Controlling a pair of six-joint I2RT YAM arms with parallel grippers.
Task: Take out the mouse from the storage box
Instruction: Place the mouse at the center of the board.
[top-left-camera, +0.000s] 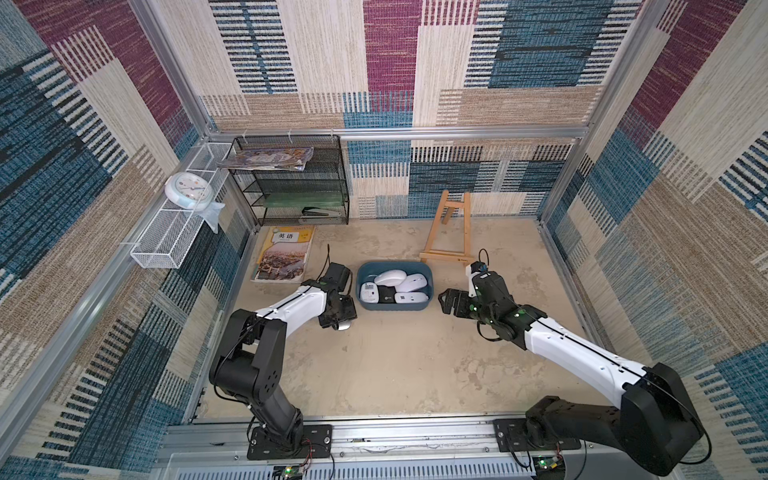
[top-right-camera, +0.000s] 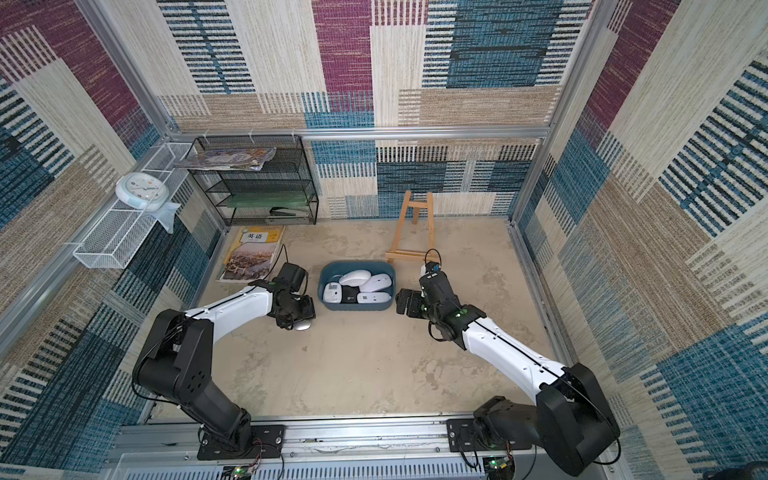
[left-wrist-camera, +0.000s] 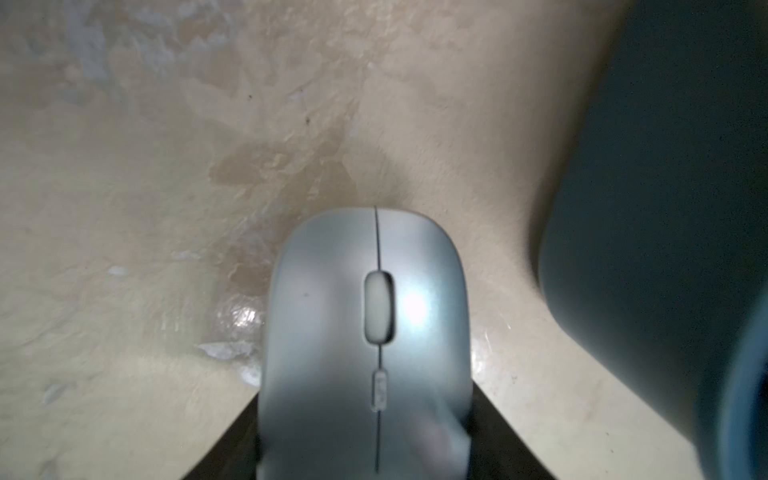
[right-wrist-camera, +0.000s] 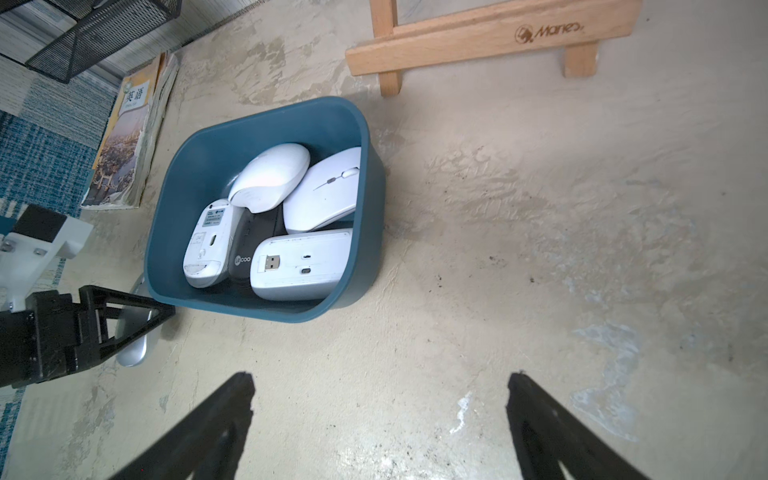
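The dark teal storage box (top-left-camera: 395, 308) (top-right-camera: 357, 307) (right-wrist-camera: 253, 133) sits mid-table and holds several white mice (right-wrist-camera: 272, 176) and a dark one. A silver-grey mouse (top-left-camera: 343, 326) (top-right-camera: 303, 326) (left-wrist-camera: 332, 332) (right-wrist-camera: 135, 347) is outside it, low over the table by the box's left front corner. My left gripper (top-left-camera: 337, 319) (left-wrist-camera: 365, 390) is shut on that mouse, one dark finger (left-wrist-camera: 498, 436) on each side. My right gripper (top-left-camera: 446, 301) (top-right-camera: 403, 301) (right-wrist-camera: 380, 376) stands open over bare table just right of the box. The box's outer wall (left-wrist-camera: 665, 208) fills one side of the left wrist view.
A wooden easel (top-left-camera: 449, 232) stands behind the box to the right. A textbook (top-left-camera: 284, 255) lies at the back left, in front of a black mesh rack (top-left-camera: 291, 183). A white wire basket (top-left-camera: 166, 245) with a clock hangs on the left wall.
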